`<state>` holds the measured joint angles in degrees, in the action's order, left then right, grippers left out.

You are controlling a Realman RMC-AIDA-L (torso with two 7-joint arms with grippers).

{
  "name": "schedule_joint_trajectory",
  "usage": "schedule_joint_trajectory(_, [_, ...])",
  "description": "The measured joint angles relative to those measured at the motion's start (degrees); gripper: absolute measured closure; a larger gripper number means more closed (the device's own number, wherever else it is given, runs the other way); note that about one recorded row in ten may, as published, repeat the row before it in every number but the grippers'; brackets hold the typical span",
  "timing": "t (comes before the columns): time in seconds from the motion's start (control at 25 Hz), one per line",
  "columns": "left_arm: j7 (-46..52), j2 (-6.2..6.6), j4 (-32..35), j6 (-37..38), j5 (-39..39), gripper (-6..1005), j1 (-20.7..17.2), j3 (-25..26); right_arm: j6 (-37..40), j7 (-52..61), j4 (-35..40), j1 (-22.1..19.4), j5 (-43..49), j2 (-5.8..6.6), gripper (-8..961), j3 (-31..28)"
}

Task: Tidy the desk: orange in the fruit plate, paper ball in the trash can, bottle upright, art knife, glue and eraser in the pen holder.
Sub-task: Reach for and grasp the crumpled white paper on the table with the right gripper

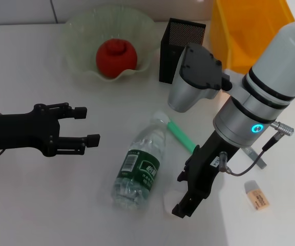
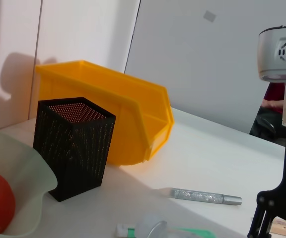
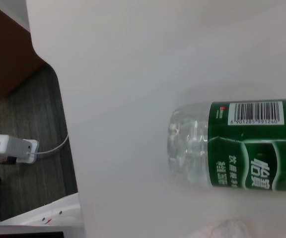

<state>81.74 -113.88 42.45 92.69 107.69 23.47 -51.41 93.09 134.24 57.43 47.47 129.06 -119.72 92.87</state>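
Left gripper (image 1: 83, 125) hovers over the left of the table (image 1: 29, 200), jaws spread, holding nothing, pointed toward the bottle; looks parked or waiting, since the other arm is at work. Back left, the fruit plate (image 1: 81, 31) already holds the orange (image 1: 116, 56), so that item reads as done. Centre, the bottle (image 1: 140, 169) lies on its side with its cap toward the back, not yet upright; the right wrist view shows its base end and green label flat on the table. Just beside the cap, a green-tipped tube (image 1: 181, 134), probably the glue, runs under the right arm. Behind it the pen holder (image 1: 181, 48) stands upright; the left wrist view shows nothing poking above its rim. Right gripper (image 1: 187, 197) is low, right of the bottle's base, tipped down over a small white lump, likely the paper ball (image 1: 168, 201), mostly hidden; its jaws stand open and do not grip it yet. My read: the paper ball pickup is the step in hand. Further right, a silver pen-like tool (image 2: 205, 196), maybe the art knife, then the eraser (image 1: 256, 195) flat near the table edge, apart from everything. Trash can (image 1: 250, 31) sits back right, next to the pen holder.
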Motion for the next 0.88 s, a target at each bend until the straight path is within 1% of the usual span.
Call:
schedule_joint_trajectory(0.08, [-0.2, -0.25, 0.0, 0.03, 0.21, 155, -0.1, 0.02, -1.31, 0.0, -0.87, 0.01, -0.72, -0.04, 153, 1.14])
schedule_joint_trajectory(0.16, [-0.24, -0.29, -0.06, 0.04, 0.26, 155, -0.1, 0.0, -2.79, -0.1, -2.32, 0.19, -2.77, -0.09, 163, 2.88])
schedule_joint_trajectory(0.36, [-0.39, -0.29, -0.18, -0.07, 0.31, 155, -0.1, 0.0, -4.32, 0.12, -3.43, 0.56, -3.63, -0.09, 187, 5.84])
schedule_joint_trajectory(0.76, [-0.51, -0.38, -0.39, -0.4, 0.32, 156, -0.15, -0.01, -5.07, 0.65, -3.79, 1.2, -3.38, -0.08, 237, 6.67])
schedule_joint_trajectory(0.88, [-0.52, -0.35, -0.3, -0.36, 0.22, 156, -0.38, 0.03, -4.01, 1.24, -3.38, 1.88, -3.32, 0.06, 357, 6.63])
